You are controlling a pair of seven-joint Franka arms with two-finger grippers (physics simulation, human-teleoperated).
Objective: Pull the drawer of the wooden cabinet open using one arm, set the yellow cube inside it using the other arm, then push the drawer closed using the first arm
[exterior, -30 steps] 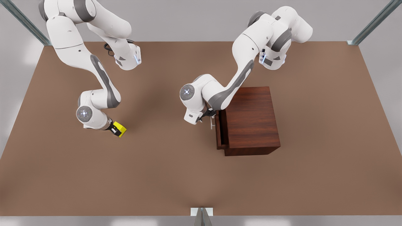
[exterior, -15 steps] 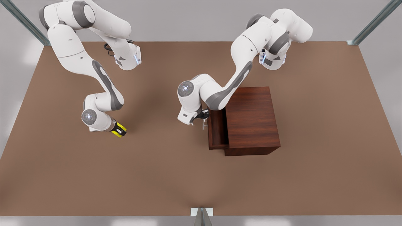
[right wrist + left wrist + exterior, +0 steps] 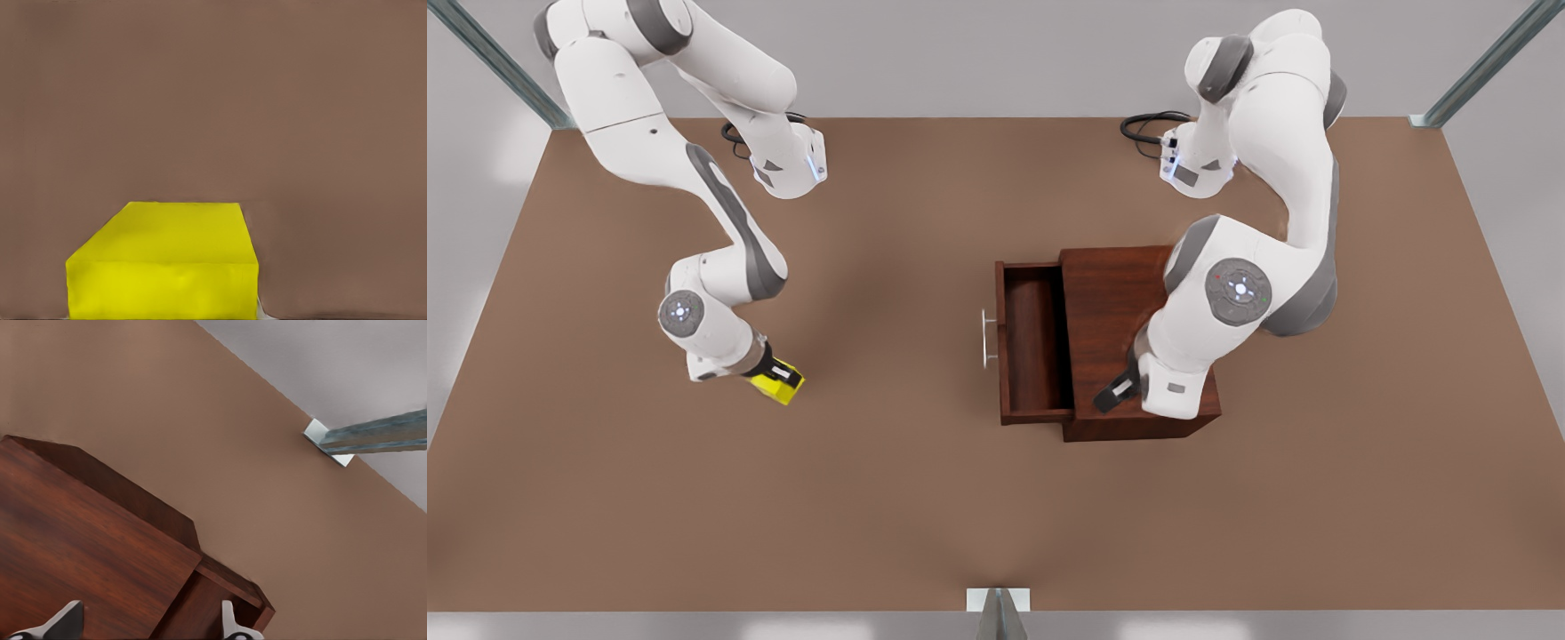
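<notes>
Two white arms on this one. The right gripper has its fingers pinching the small bright yellow cube at the brown bench, well apart from the dark reddish-brown wooden cabinet. Its shallow drawer sits pulled out. The left gripper hovers over the cabinet top, fingers spread, holding nothing. I'd lift the cube high, clear the drawer wall, then lower it mid-tray.

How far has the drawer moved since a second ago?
Yes, it moved. The drawer slid further out of the wooden cabinet, toward the front view's left; its handle now stands well clear of the cabinet front.
</notes>
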